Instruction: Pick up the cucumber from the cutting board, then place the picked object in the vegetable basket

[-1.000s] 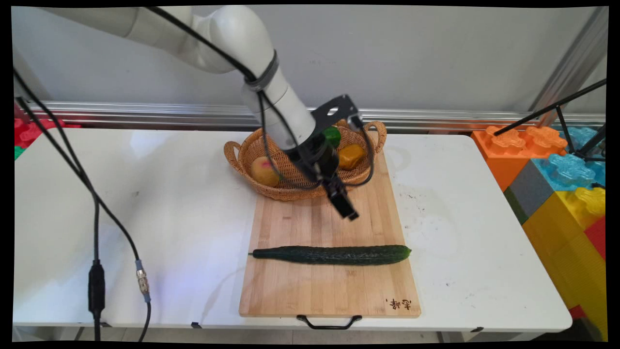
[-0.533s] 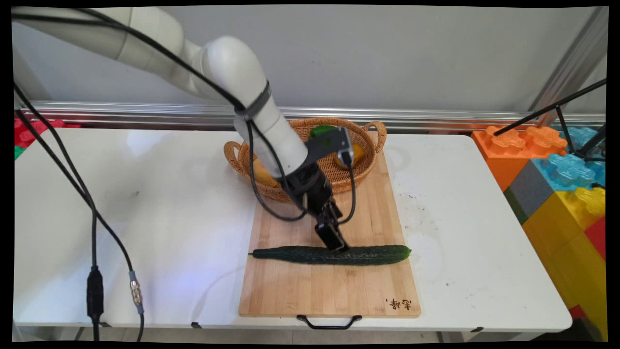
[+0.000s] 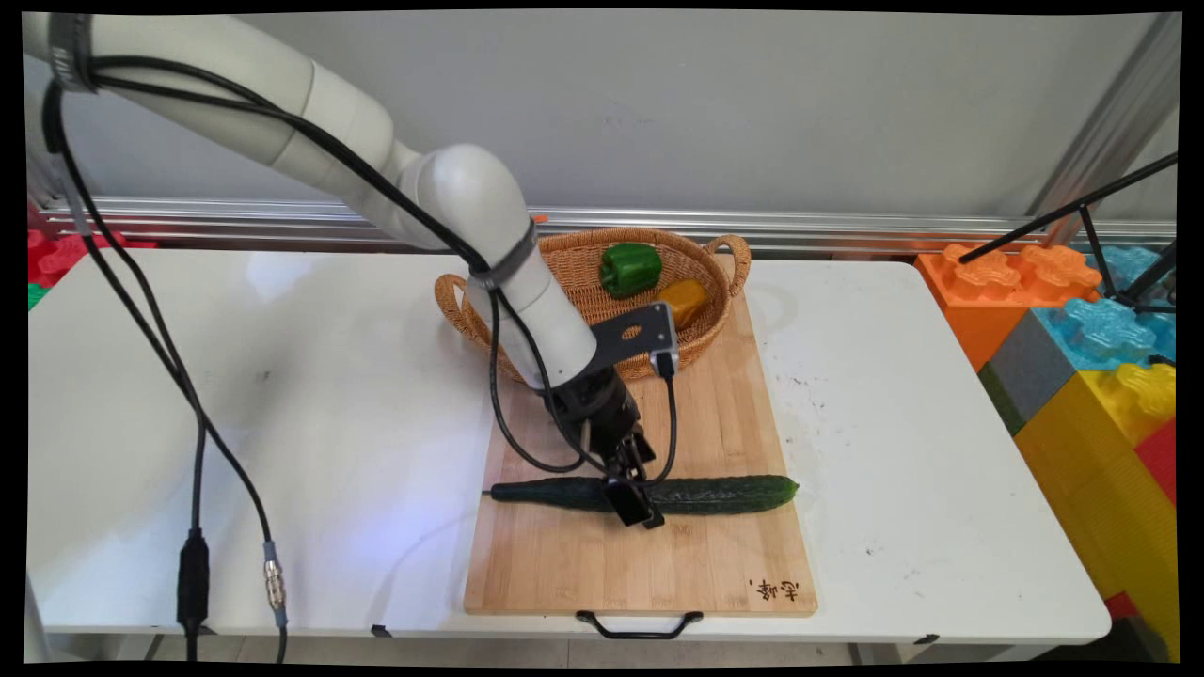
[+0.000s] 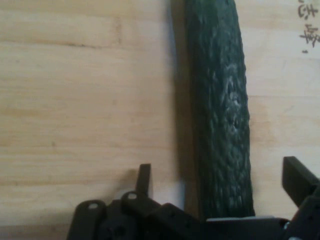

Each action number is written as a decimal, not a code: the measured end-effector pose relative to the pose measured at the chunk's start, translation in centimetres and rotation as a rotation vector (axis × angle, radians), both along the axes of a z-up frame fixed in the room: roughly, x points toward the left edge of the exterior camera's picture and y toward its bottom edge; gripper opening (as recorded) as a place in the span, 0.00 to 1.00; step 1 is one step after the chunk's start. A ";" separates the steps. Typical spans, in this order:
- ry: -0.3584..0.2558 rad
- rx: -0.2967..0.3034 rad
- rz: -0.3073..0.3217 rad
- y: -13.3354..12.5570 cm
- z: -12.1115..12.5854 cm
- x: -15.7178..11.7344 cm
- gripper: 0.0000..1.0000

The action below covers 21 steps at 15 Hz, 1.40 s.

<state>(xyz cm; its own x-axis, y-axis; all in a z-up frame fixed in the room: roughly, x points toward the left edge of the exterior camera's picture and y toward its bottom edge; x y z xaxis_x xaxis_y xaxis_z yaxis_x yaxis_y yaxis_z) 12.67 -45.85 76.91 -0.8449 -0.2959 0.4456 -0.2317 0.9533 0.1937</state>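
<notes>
Directly beneath the pincer [image 3: 632,505] lies the cucumber [image 3: 715,494], flat on the wooden cutting board [image 3: 640,564], long axis running crosswise to the arm's approach. The pincer stands wide: in the hand view one finger [image 4: 144,179] shows on one side of the cucumber [image 4: 220,110] and the other finger [image 4: 299,179] on the far side, board [image 4: 85,100] visible in the gaps, so the fingers straddle the cucumber without gripping it. From the main view the tips appear at or near board level, roughly at the cucumber's middle, perhaps slightly toward its stem end. Judgement: the step in hand looks like a grasp of the cucumber. To do it well, close slowly and evenly; the cucumber sits nearer one finger than the other, so that finger will meet it first and may roll or nudge it unless the hand is centred first. Grip near the middle so the long ends balance; skin looks bumpy, likely decent hold, but too much squeeze could bruise it. Behind the pincer, well apart, sits the wicker basket [image 3: 724,310], partly on the board's far end, holding a green pepper [image 3: 628,269] and an orange-yellow piece [image 3: 684,299].
</notes>
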 end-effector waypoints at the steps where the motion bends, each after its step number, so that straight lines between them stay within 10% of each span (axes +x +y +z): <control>1: 0.000 0.001 -0.004 0.1 -0.3 -0.1 1.00; 2: 0.000 0.001 -0.007 0.1 -0.5 -0.1 1.00; 3: 0.002 0.000 -0.011 0.2 -0.7 -0.2 0.00; 14: 0.043 -0.005 -0.010 1.2 3.1 0.2 0.00; 21: 0.025 -0.202 0.015 -2.7 10.0 1.2 0.00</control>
